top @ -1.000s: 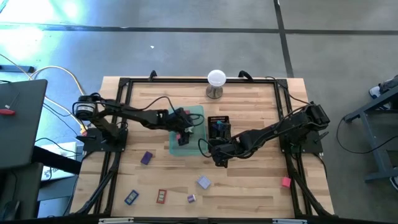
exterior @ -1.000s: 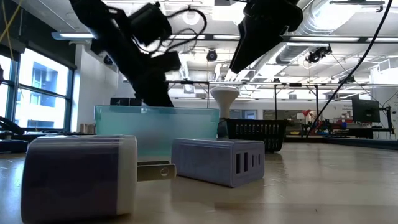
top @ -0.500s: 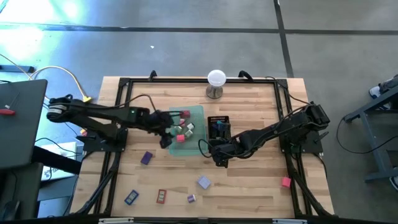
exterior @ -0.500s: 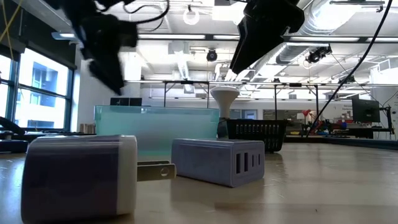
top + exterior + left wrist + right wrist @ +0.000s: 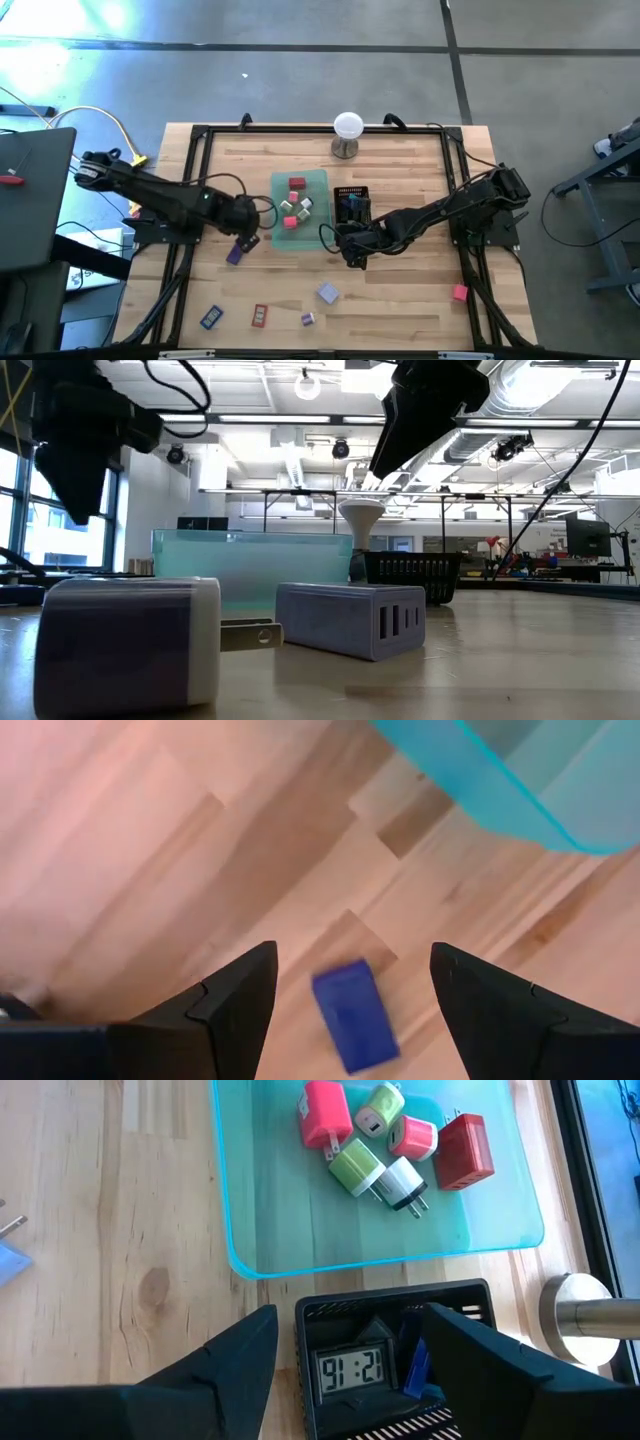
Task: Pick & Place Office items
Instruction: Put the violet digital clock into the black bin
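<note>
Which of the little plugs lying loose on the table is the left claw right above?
The purple plug beside the green tray. It shows between the open left claw's fingers; the other loose ones lie farther off along the table's front edge.

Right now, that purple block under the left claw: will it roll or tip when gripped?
The purple block looks boxy and lies flat on the table, so rolling seems unlikely. It's small, probably light and stiff. The open left claw is still well above it; off-centre contact might skid it.

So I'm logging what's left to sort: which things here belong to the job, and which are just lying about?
Job:
- chargers in the green tray
- purple block under the open left gripper
- blue item, red item, lilac charger, pink block

Lying about:
- white-topped metal stand
- clock in the black tray
</note>
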### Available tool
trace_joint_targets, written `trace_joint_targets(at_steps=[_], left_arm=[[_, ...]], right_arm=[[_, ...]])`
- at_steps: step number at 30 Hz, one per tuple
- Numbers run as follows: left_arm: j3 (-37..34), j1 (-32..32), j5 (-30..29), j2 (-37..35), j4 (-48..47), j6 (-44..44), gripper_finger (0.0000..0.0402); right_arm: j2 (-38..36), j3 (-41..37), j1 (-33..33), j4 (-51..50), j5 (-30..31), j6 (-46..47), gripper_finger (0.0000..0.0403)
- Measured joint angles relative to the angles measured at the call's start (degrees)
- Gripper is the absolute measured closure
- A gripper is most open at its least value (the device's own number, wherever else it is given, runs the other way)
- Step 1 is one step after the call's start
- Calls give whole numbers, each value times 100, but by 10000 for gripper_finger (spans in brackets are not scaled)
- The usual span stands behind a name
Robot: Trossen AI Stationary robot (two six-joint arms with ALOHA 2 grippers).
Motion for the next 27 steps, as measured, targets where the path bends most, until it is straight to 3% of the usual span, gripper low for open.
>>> trace_joint_targets(at_steps=[7, 13, 20, 27], left_arm=[[-4, -828, -122, 94, -2, -1297, 147], [-27, -1442, -124, 165, -20, -1480, 147], [-601, -1500, 178, 168, 13, -1841, 147], [-1214, -1500, 310, 168, 864, -2052, 147]], right_arm=[[0, 0, -1, -1, -4, -1, 163], [0, 0, -1, 46, -120, -76, 163], [0, 0, 0, 70, -573, -149, 163], [0, 0, 38, 173, -777, -165, 163]])
